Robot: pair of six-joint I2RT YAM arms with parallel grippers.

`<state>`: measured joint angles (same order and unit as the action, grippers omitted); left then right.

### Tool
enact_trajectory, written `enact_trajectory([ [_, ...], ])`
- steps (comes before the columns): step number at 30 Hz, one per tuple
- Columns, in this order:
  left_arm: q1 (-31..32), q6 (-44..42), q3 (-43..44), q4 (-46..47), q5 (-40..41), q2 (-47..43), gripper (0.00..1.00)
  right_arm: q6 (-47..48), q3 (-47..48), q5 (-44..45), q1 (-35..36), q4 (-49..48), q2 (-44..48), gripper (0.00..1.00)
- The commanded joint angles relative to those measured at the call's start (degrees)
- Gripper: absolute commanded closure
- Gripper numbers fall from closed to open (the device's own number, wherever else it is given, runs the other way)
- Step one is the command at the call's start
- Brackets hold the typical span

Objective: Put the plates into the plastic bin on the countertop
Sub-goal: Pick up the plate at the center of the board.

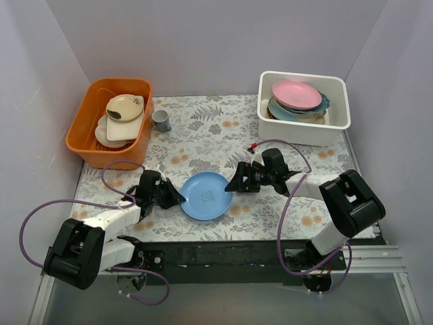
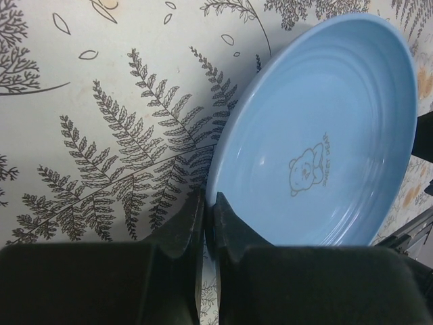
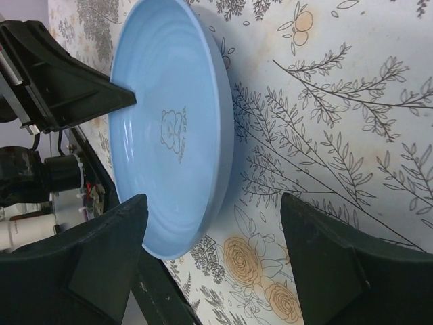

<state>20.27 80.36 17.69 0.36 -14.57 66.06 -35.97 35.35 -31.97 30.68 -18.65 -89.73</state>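
Note:
A light blue plate (image 1: 206, 196) with a small bear print lies on the floral countertop (image 1: 203, 128) between my two arms. My left gripper (image 1: 181, 198) is shut on its left rim; the left wrist view shows the fingers (image 2: 210, 200) pinching the plate's edge (image 2: 325, 135). My right gripper (image 1: 230, 186) is open at the plate's right rim. In the right wrist view its fingers (image 3: 213, 203) straddle the edge of the plate (image 3: 169, 122), apart from it. The white plastic bin (image 1: 304, 128) at the back right holds a pink plate (image 1: 296, 93) on top of other stacked plates.
An orange tub (image 1: 88, 135) with beige dishes (image 1: 124, 112) stands at the back left. A small grey cup (image 1: 161, 120) stands beside it. White walls close in the back and both sides. Purple cables loop beside each arm.

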Motion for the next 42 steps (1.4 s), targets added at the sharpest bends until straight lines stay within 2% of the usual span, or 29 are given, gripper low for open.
enact_trajectory([
  [1, 0.38, 0.15, 0.94, -0.62, -2.21, -2.51, 1.00, -1.47, 0.06, -2.49, 1.23, -4.37, -1.76, 0.15],
  [13, 1.61, 0.77, 0.85, 3.94, -5.82, -5.16, 1.00, -5.87, -0.11, -5.39, 3.16, -10.52, -4.92, 0.31],
  [16, 1.88, 0.94, 0.59, 4.38, -5.82, -5.24, 1.00, -6.57, -0.29, -5.91, 3.51, -11.92, -5.10, 0.44],
  [17, 1.96, 0.85, 0.50, 4.39, -5.82, -5.42, 1.00, -7.10, -0.37, -6.09, 3.60, -12.45, -5.10, 0.61],
  [19, 1.96, 0.77, 0.41, 4.30, -5.47, -5.77, 1.00, -7.36, -0.46, -6.70, 3.60, -13.33, -5.28, 0.82],
  [20, 1.96, 0.85, 0.24, 4.12, -5.38, -6.03, 1.00, -7.45, -0.29, -6.88, 3.69, -13.42, -5.36, 0.98],
  [24, 2.05, 1.12, -0.20, 4.12, -5.03, -7.17, 1.00, -7.28, -0.46, -6.62, 3.69, -13.43, -5.36, 0.99],
  [27, 2.23, 1.12, -0.38, 4.03, -4.68, -7.61, 0.96, -7.19, -0.99, -6.01, 3.69, -13.43, -4.84, 0.99],
  [30, 2.14, 0.85, 0.15, 3.77, -4.50, -7.44, 0.87, -6.84, -1.08, -5.74, 3.69, -12.72, -4.22, 0.99],
  [31, 2.14, 0.77, 0.24, 3.77, -4.59, -7.44, 0.83, -6.66, -0.99, -5.57, 3.69, -12.46, -4.05, 0.99],
  [32, 2.14, 0.50, 0.41, 3.42, -4.42, -7.44, 0.73, -6.66, -1.16, -5.30, 3.69, -12.37, -3.61, 0.99],
  [34, 2.23, 0.24, 0.33, 3.42, -4.42, -7.88, 0.66, -6.40, -1.08, -5.21, 3.69, -12.02, -3.26, 0.99],
  [35, 2.23, 0.06, 0.15, 3.24, -4.07, -8.14, 0.56, -6.31, -0.90, -5.12, 3.69, -11.84, -3.08, 0.99],
  [36, 2.14, -0.02, 0.15, 3.16, -3.89, -8.49, 0.53, -6.22, -0.81, -5.12, 3.69, -11.41, -2.99, 0.99],
  [37, 2.23, -0.02, 0.15, 2.89, -3.72, -9.02, 0.45, -6.13, -0.73, -5.21, 3.69, -11.32, -2.90, 0.99],
  [38, 2.14, -0.29, 0.15, 2.37, -3.63, -9.37, 0.27, -6.13, -0.55, -5.30, 3.69, -11.23, -2.90, 0.99],
  [40, 2.23, -0.38, 0.15, 1.49, -2.58, -10.25, 0.04, -6.05, -0.11, -5.39, 3.69, -10.97, -2.99, 0.99],
  [42, 2.32, -0.64, 0.15, 0.17, -1.52, -11.48, 0.02, -5.78, 0.15, -5.47, 3.69, -10.79, -3.08, 0.99],
])
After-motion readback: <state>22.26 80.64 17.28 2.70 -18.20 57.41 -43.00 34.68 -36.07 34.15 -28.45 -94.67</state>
